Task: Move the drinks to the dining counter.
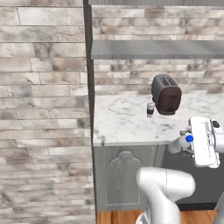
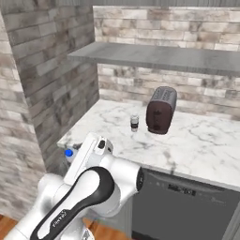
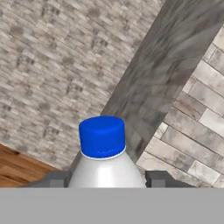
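We hold the water bottle between the jaws of the gripper, clear of the counter; the dark cup waits beside the toaster; carrying upright and turning slowly should prevent slipping.

white water bottle with blue cap; dark red-brown toaster; grey-veined white worktop.

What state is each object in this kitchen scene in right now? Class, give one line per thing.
Water bottle: blue cap on, held between the end effector's fingers, off the worktop.
End effector: closed on the water bottle.
Dark cup with pale lid: upright on the marble worktop, lid on, beside the toaster.
Toaster: upright on the worktop, slots look empty.
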You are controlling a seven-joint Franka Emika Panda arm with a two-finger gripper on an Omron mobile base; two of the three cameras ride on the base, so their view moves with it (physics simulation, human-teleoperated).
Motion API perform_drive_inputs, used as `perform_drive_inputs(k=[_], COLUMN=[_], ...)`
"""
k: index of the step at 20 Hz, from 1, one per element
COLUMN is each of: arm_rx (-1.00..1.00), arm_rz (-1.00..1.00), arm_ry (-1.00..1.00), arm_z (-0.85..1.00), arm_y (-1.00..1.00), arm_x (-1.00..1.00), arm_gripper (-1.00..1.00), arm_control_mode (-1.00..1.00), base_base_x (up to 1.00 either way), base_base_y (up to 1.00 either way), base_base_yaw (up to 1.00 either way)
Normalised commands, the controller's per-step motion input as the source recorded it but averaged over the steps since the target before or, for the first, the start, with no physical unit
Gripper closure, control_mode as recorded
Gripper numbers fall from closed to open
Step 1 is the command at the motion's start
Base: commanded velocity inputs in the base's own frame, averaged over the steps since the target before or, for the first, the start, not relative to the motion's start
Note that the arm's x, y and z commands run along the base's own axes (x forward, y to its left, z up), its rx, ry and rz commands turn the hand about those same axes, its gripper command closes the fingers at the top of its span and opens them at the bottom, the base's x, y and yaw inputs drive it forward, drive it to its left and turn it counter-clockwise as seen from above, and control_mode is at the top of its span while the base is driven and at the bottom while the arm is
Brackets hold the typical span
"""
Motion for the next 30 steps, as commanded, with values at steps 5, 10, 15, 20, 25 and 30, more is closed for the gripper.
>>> perform_drive_inputs(k=[5,10,15,20,25,30], arm_rx=[0.00,0.00,0.00,0.00,0.00,0.00], arm_rz=[0.00,0.00,0.00,0.00,0.00,0.00], arm_ry=[0.00,0.00,0.00,0.00,0.00,0.00], arm_z=[0.00,0.00,0.00,0.00,0.00,0.00], arm_y=[0.00,0.00,0.00,0.00,0.00,0.00], arm_x=[0.00,0.00,0.00,0.00,0.00,0.00], arm_gripper=[1.00,1.00,1.00,1.00,1.00,1.00], arm_control_mode=[1.00,1.00,1.00,1.00,1.00,1.00], base_base_x=[-0.87,-0.15,0.00,0.00,-0.10,-0.41], base_base_y=[0.00,0.00,0.05,0.15,0.11,0.01], base_base_yaw=[-0.05,-0.50,-0.70,-0.74,-0.70,-0.63])
